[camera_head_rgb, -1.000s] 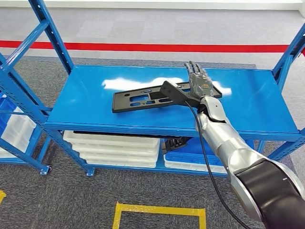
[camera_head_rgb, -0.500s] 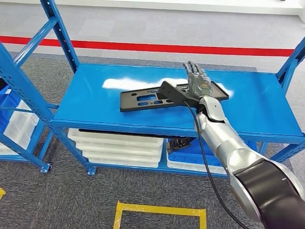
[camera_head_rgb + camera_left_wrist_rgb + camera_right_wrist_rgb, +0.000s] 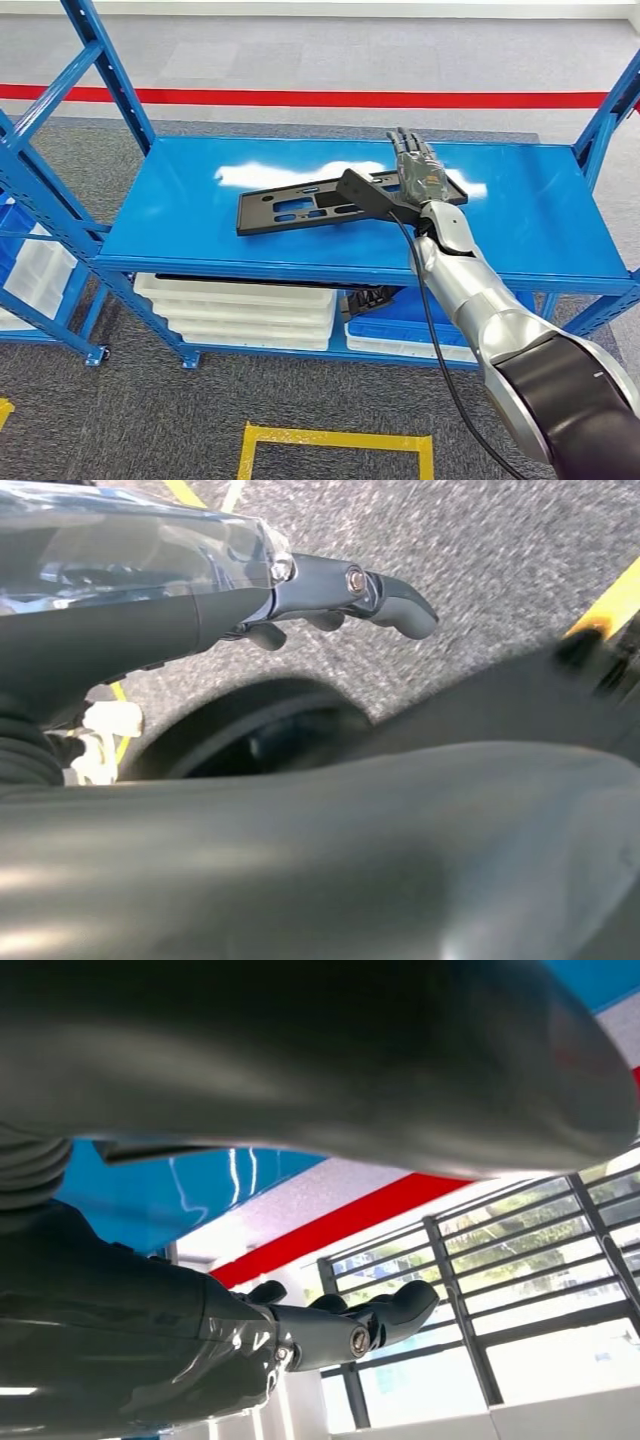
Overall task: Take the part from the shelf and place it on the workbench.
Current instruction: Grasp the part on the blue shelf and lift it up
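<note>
Bright blue shelf (image 3: 189, 215) with white glare patches; flat black part (image 3: 302, 205) (perforated with cut-outs); dark grey right hand (image 3: 419, 175) on a silver arm (image 3: 468, 285); white bins (image 3: 241, 310) below; speckled grey carpet (image 3: 113, 420); red floor stripe (image 3: 302, 99); yellow floor marking (image 3: 332, 440).

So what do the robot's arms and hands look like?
The right arm is shiny silver metal with a big black section near the shoulder, and a thin black cable runs along it. The right hand is dark grey with slim, jointed fingers. The left hand is dark grey too, with a shiny clear cover and small silver screws at its finger joints.
</note>
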